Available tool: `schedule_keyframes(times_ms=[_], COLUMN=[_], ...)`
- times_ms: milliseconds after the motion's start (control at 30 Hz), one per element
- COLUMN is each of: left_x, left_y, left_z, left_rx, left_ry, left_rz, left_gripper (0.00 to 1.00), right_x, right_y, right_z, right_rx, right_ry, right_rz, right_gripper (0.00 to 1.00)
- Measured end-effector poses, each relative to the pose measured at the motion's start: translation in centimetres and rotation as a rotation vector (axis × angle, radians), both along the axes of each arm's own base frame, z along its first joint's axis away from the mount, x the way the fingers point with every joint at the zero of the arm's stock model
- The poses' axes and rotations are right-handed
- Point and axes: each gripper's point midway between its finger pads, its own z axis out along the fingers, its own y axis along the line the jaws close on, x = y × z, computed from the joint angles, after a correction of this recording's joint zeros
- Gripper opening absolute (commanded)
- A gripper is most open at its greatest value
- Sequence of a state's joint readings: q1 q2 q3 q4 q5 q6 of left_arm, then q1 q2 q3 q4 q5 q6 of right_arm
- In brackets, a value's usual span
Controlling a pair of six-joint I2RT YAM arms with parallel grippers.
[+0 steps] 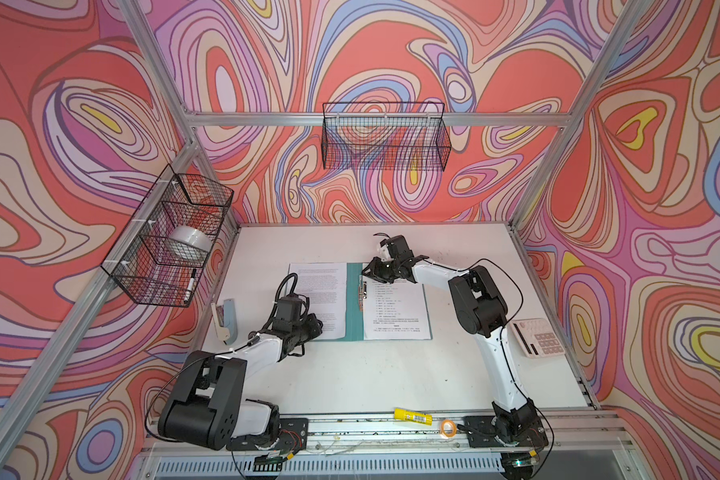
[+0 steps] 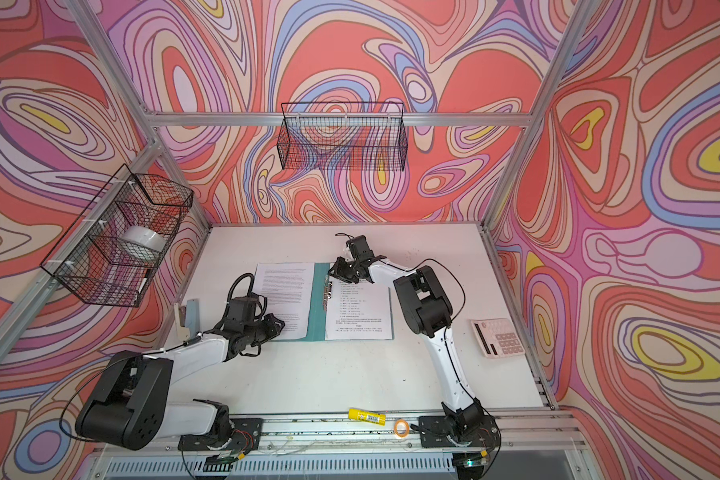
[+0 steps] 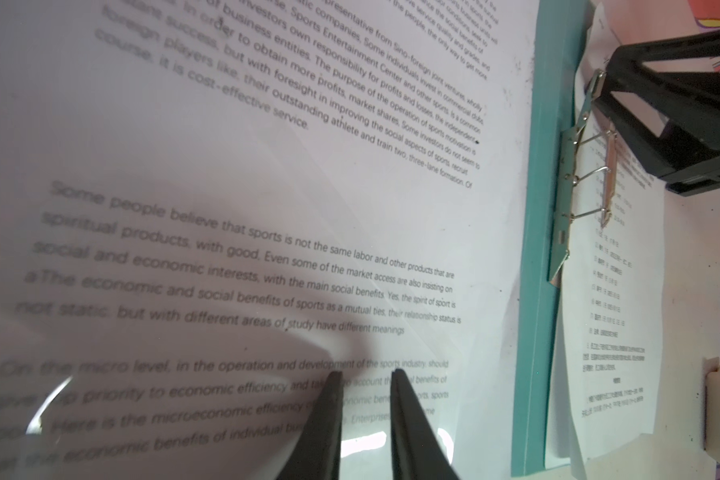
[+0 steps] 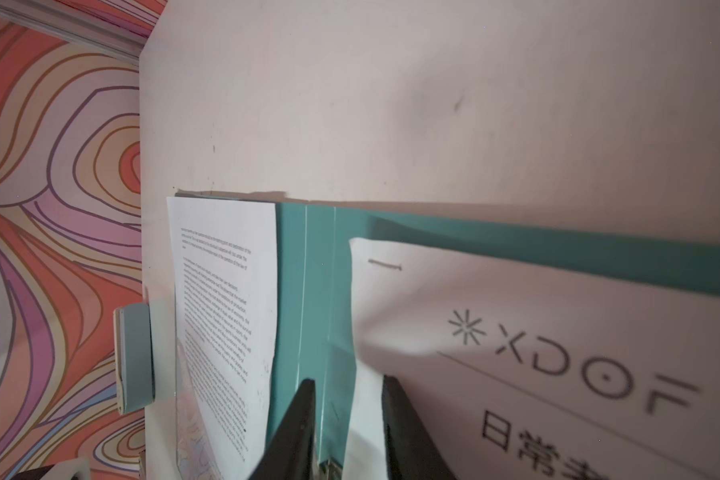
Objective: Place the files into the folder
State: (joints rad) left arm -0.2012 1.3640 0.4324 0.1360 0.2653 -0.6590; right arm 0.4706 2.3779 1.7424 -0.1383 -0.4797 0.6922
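Teal folder [image 1: 354, 307] open flat at the middle of the white table [image 1: 391, 374], spine running front to back. Left sheet [image 1: 320, 286] of the files flat on the left flap. Right sheet [image 1: 395, 311] on the right flap, inner edge at the metal clip [image 1: 363, 289] beside the spine.

Left tool [image 1: 320, 325] low over the near edge of the left sheet. In the left wrist view, fingers [image 3: 329, 415] narrowly apart, printed text visible in the gap, nothing between them.

Right tool [image 1: 367, 272] at the far end of the spine, just beyond the clip. In the right wrist view, fingers [image 4: 304, 415] apart, astride the raised inner edge of the right sheet, not closed on it. Contact with the paper: cannot tell.

Stapler [image 1: 225, 320] left of the folder, calculator [image 1: 537, 338] well to its right.
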Motion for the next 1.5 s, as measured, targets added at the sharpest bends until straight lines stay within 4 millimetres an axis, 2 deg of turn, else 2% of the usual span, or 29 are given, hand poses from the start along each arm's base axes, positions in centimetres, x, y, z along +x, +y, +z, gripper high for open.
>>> schedule_keyframes(times_ms=[133,667,1167,1333,1500], left_x=[0.1,0.3,0.4,0.4,0.3], left_y=[0.0,-0.2,-0.3,-0.3,-0.3], left_z=[0.0,0.0,0.0,0.0,0.0], left_rx=[-0.002,-0.008,-0.012,-0.013,-0.014], left_ry=[-0.002,-0.008,-0.011,-0.011,-0.011], left_rz=[-0.001,-0.005,-0.007,-0.008,-0.009], left_gripper=[0.22,0.22,0.22,0.22,0.21], right_x=[0.2,-0.6,-1.5,-2.0,-4.2], right_y=[0.4,1.6,4.1,4.4,4.6], right_z=[0.4,-0.2,1.6,1.5,1.0], right_rx=[0.012,0.061,0.11,0.109,0.089], right_ry=[-0.017,0.007,-0.024,-0.021,0.006], right_rz=[0.017,0.088,0.182,0.198,0.218], right_gripper=[0.29,0.28,0.26,0.26,0.27])
